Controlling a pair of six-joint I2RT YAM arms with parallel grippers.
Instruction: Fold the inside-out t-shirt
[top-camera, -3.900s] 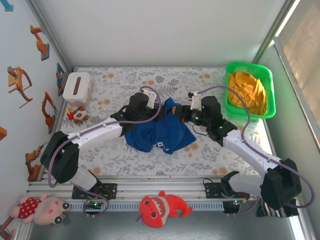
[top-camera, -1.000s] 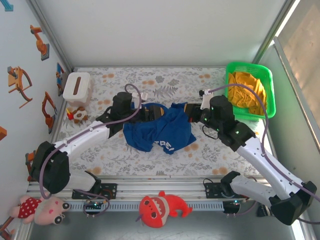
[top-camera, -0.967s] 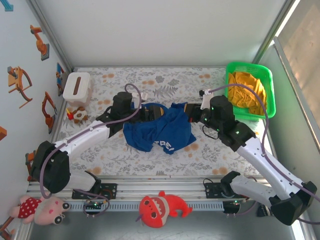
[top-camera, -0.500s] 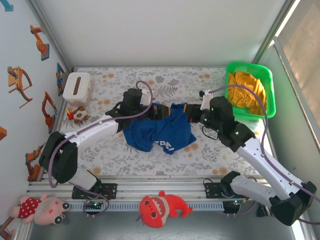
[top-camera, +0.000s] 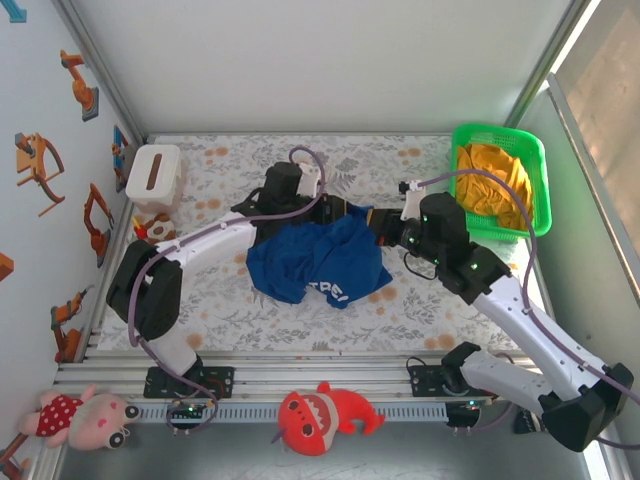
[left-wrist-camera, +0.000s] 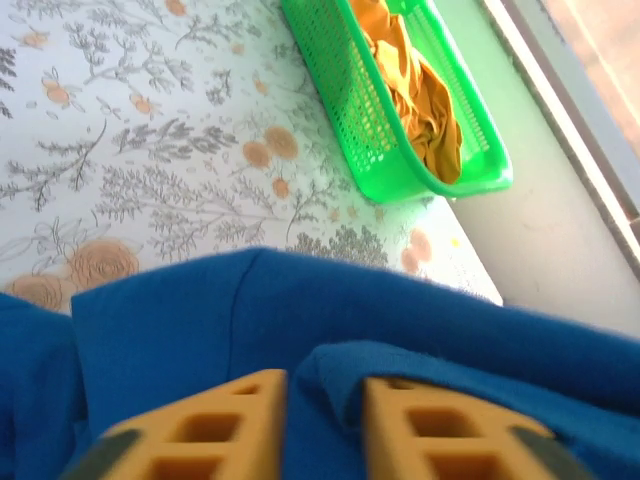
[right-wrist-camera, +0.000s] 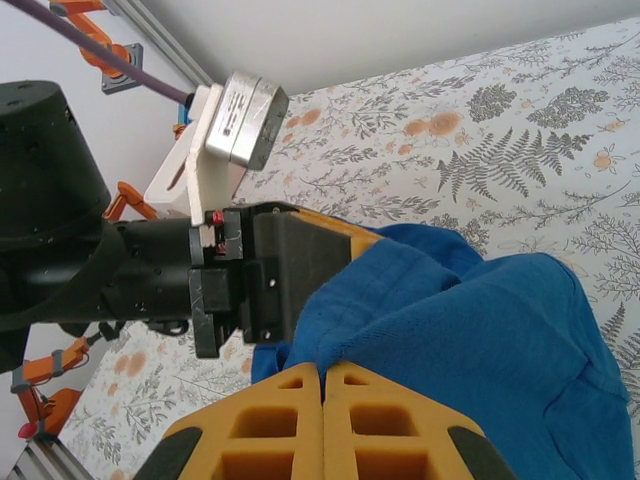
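**Blue shirt pinched at its upper edge by both pincers**

Top view: the inside-out t-shirt (top-camera: 318, 265) lies bunched at the centre of the frame on the floral-patterned desk (top-camera: 230, 305). Faint white lettering shows on its lower part. The upper edge is drawn up between the two arms.

Left pincer (top-camera: 338, 212) sits at the upper-middle of the shirt. In the left wrist view its two orange fingers (left-wrist-camera: 225, 425) stand close together with a raised ridge of blue cloth (left-wrist-camera: 200, 330) between them, so the left pincer (left-wrist-camera: 325, 390) is nearly closed and has hold of the shirt.

Right pincer (top-camera: 373, 224) is at the shirt's upper right corner. In the right wrist view the fingers (right-wrist-camera: 270, 420) are pressed flat together – no gap. The blue cloth (right-wrist-camera: 480, 330) runs away from the tips of the right pincer (right-wrist-camera: 322, 375), its edge apparently caught there.

Elsewhere on the desk:
- Green basket (top-camera: 541, 190) sits in the upper right of the top view, well apart from the shirt, with an orange-yellow garment (top-camera: 495, 180) inside.
- The same basket (left-wrist-camera: 365, 130) and garment (left-wrist-camera: 420, 90) appear at the top of the left wrist view.
- White tissue box (top-camera: 153, 172) is at the upper left.
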